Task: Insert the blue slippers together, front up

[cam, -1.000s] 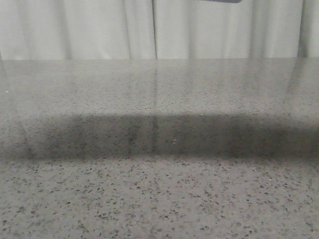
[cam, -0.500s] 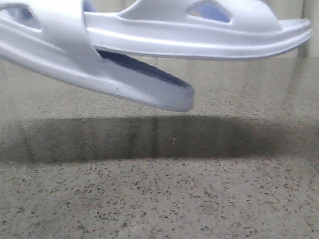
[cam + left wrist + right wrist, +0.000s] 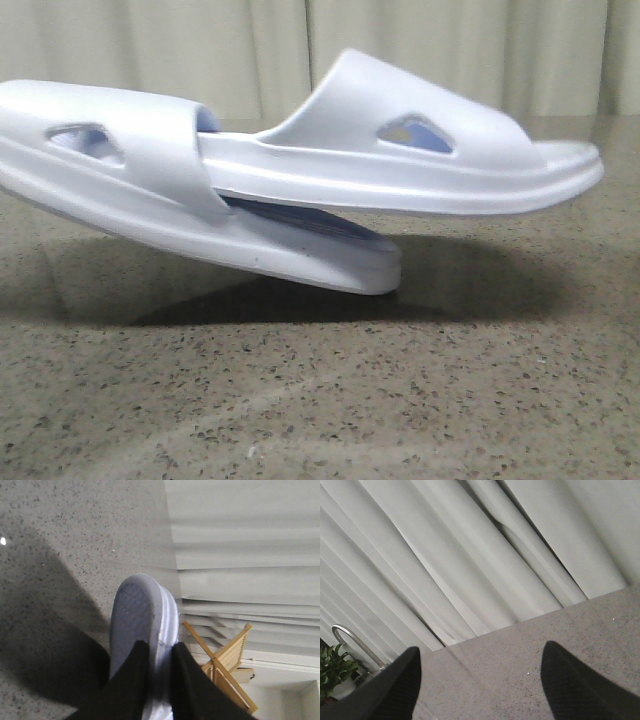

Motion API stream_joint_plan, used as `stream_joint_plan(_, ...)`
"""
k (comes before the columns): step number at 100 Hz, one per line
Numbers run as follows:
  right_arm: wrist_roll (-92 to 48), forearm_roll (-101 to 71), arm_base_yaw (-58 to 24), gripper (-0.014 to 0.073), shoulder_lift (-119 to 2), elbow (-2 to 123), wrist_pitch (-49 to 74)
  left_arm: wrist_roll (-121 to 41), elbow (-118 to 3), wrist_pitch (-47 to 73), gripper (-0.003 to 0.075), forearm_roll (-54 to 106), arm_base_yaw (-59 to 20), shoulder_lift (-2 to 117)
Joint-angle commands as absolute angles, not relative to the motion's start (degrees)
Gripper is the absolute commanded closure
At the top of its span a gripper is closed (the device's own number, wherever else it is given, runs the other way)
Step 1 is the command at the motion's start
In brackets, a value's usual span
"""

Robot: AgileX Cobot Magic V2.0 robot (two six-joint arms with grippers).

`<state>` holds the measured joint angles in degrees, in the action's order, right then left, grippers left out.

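The blue slippers hang close in the front view, nested as a pair. The upper slipper (image 3: 420, 175) lies roughly level, its rear end tucked under the wide strap of the lower slipper (image 3: 120, 150). The lower one tilts down to the right, its end (image 3: 375, 268) at or just above the speckled table (image 3: 320, 400). In the left wrist view my left gripper (image 3: 160, 652) is shut on the slipper (image 3: 142, 610), pinching its sole edge between the black fingers (image 3: 137, 667). My right gripper (image 3: 480, 675) stands open over bare table, with nothing between its fingers. Neither gripper shows in the front view.
Pale curtains (image 3: 250, 50) hang behind the table's far edge. A wooden folding rack (image 3: 227, 662) stands beyond the table in the left wrist view. The right wrist view shows a green plant (image 3: 332, 670) and a curved metal pipe (image 3: 350, 640) off the table's side.
The front view showed only the table a second ago. The nested slippers came in from above and have sunk lower, the lower one's end now near the tabletop.
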<state>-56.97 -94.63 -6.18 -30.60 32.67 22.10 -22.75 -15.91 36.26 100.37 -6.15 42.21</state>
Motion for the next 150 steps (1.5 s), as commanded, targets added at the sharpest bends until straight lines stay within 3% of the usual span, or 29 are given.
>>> stream_joint_plan(1, -58.07, -94.57, -6.12, 0.0153, -30.56, 34.19, 22.36, -26.62, -18.17, 40.05, 0.0704, 106.65, -6.55, 45.44)
stream_joint_plan(33, -58.07, -94.36, -6.12, 0.0153, -30.56, 34.19, 22.44, -33.76, -18.22, 41.66, 0.0704, 106.65, -6.55, 54.69)
stream_joint_plan(61, -58.07, -94.36, -6.12, 0.0153, -30.56, 34.19, 22.58, -38.63, -18.22, 42.4, 0.0698, 106.65, -6.55, 55.43)
stream_joint_plan(72, -58.07, -94.36, -6.12, 0.0153, -30.56, 34.19, 22.68, -39.85, -18.22, 42.4, 0.062, 106.65, -6.55, 55.43)
stream_joint_plan(90, -58.07, -94.36, -6.12, 0.0153, -30.56, 34.19, 23.0, -40.7, -18.22, 42.35, 0.0386, 106.65, -6.55, 55.43)
stream_joint_plan(99, -58.07, -94.36, -6.12, 0.0153, -30.56, 34.19, 22.99, -40.83, -18.22, 40.96, 0.0308, 106.65, -6.55, 55.43)
stream_joint_plan(150, -58.07, -83.74, -6.12, 0.0153, -30.56, 34.19, 18.46, -62.96, -23.37, 29.01, 0.0296, 106.65, -6.55, 54.21)
